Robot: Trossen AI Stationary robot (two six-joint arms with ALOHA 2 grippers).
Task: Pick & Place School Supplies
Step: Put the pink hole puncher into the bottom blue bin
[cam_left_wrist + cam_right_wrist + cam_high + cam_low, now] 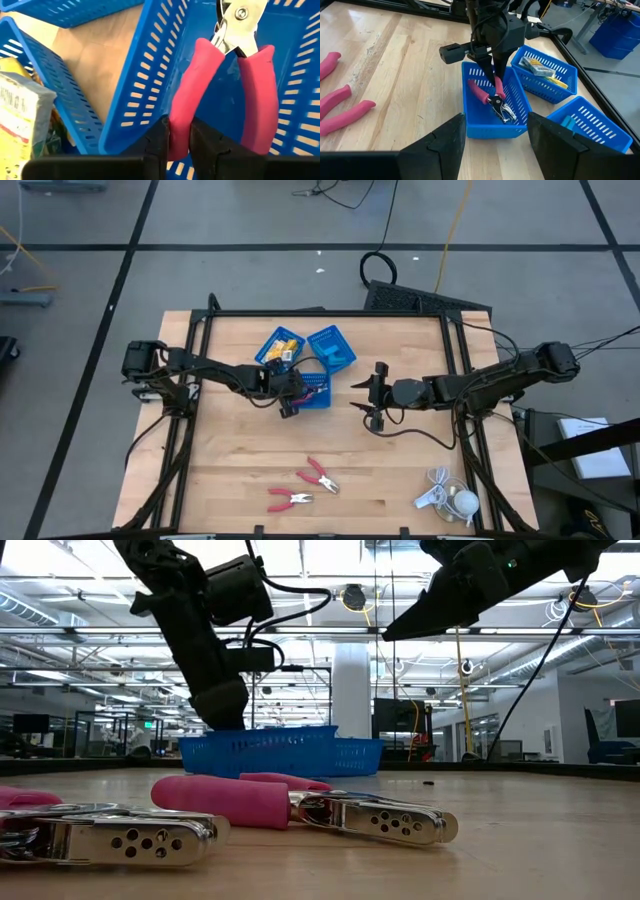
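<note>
Pinching one soft red handle, the left gripper [495,82] dangled metal pliers [492,100] nose-down inside a slotted blue plastic tray [490,127]. Two more red-handled pliers [318,475] lay on the pale wood-grain table [400,470], while yellow packets [540,67] filled a neighbouring tray. The right gripper [376,395] hovered just beside the trays, its fingers spread wide.

Dark jointed arms [215,370] (black cables)

Three blue trays [331,345] mid-table; white corded gadget [452,498] at one corner.
</note>
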